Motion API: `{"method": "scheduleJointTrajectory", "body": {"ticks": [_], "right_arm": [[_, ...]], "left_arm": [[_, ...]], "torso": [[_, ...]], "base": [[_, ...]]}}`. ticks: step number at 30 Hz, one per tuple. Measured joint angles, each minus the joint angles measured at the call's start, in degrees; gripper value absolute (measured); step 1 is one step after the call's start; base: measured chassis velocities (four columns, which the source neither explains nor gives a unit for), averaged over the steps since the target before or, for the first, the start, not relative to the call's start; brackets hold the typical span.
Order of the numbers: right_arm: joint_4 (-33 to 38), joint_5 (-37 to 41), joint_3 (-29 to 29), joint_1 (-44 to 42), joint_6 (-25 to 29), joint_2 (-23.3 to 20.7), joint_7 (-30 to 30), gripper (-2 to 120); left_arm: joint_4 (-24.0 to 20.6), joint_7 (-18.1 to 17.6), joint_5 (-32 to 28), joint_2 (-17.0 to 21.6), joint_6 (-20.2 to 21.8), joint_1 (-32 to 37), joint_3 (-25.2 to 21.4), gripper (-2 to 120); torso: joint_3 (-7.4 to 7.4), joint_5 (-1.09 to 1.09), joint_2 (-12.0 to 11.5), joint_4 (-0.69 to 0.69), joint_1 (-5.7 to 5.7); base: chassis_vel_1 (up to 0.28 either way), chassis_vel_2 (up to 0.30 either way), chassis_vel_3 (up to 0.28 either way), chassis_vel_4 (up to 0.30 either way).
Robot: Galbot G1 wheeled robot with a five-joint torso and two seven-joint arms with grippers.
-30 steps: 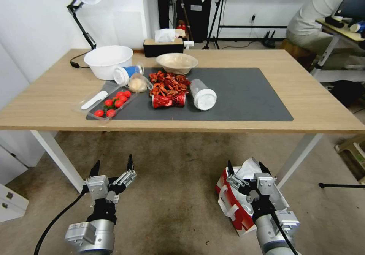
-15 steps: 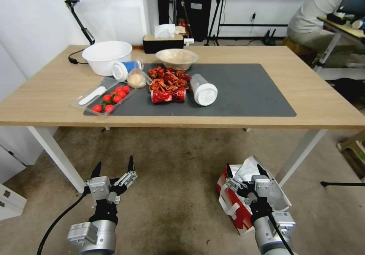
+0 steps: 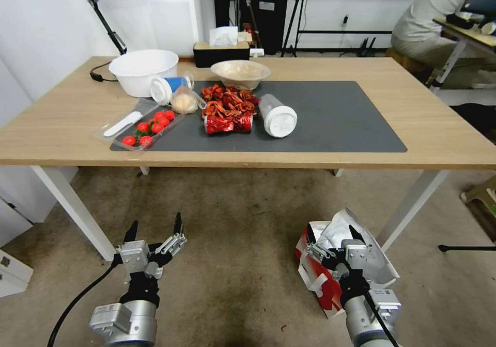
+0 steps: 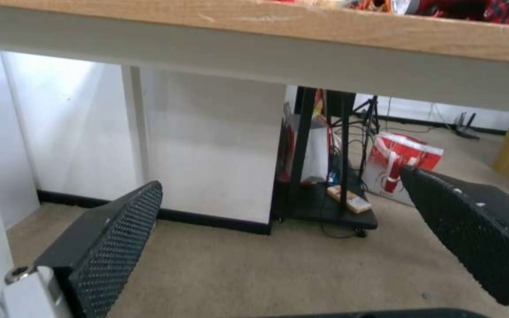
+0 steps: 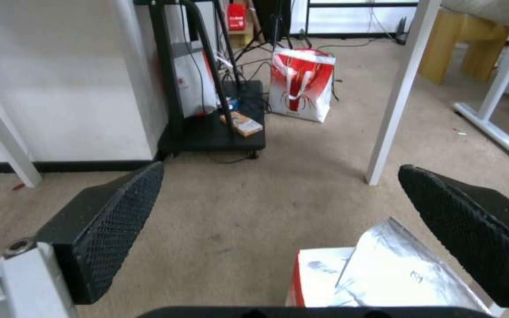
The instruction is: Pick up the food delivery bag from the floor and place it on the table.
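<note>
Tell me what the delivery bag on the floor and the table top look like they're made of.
The food delivery bag looks like stiff white and red paper with a matte face; its open flap shows a shiny, creased silver lining, probably foil. The table top looks like light wood or a wood-look laminate, with faint grain and a satin finish, on white legs that seem to be painted metal.
</note>
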Motion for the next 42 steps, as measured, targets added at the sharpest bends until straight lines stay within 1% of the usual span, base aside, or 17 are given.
{"method": "scheduleJointTrajectory", "body": {"ticks": [17, 20, 28, 31, 37, 42], "right_arm": [[0.6, -0.1, -0.1, -0.3, 0.0, -0.2, -0.3, 100], [0.7, -0.6, -0.3, -0.8, 0.2, 0.1, -0.5, 100], [1.1, -1.2, -0.7, -1.2, 0.5, 0.2, -0.5, 100], [1.1, -1.2, -0.7, -1.0, 0.5, 0.0, -0.5, 100], [1.2, -1.2, -0.6, -0.8, 0.4, -0.1, -0.5, 100], [1.0, -1.0, -0.4, -0.6, 0.4, 0.0, -0.5, 100]], "left_arm": [[-0.2, 0.0, -0.2, 0.1, 0.2, 0.4, -0.2, 100], [-0.4, -0.1, -0.1, 0.0, 0.0, 0.7, 0.0, 100], [-0.8, -0.3, -0.1, 0.4, 0.0, 0.6, -0.1, 100], [-0.8, -0.3, -0.2, 0.5, 0.1, 0.5, -0.2, 100], [-0.9, -0.3, -0.2, 0.3, 0.1, 0.6, -0.1, 100], [-0.9, -0.3, -0.2, 0.2, 0.2, 0.5, -0.1, 100]], "torso": [[-2.48, 0.0, -4.0, 0.0, -1.47], [-3.13, 0.0, -5.0, 0.0, -1.84], [-4.05, 0.0, -6.4, 0.0, -2.41], [-4.71, 0.0, -7.5, 0.0, -2.75], [-5.26, 0.0, -8.3, 0.0, -3.08], [-6.26, 0.0, -9.9, 0.0, -3.66]], "base": [[0.0, 0.0, 0.0, 0.0], [0.0, 0.0, 0.0, 0.0], [0.0, 0.0, 0.0, 0.0], [0.0, 0.0, 0.0, 0.0], [0.0, 0.0, 0.0, 0.0], [0.0, 0.0, 0.0, 0.0]]}}
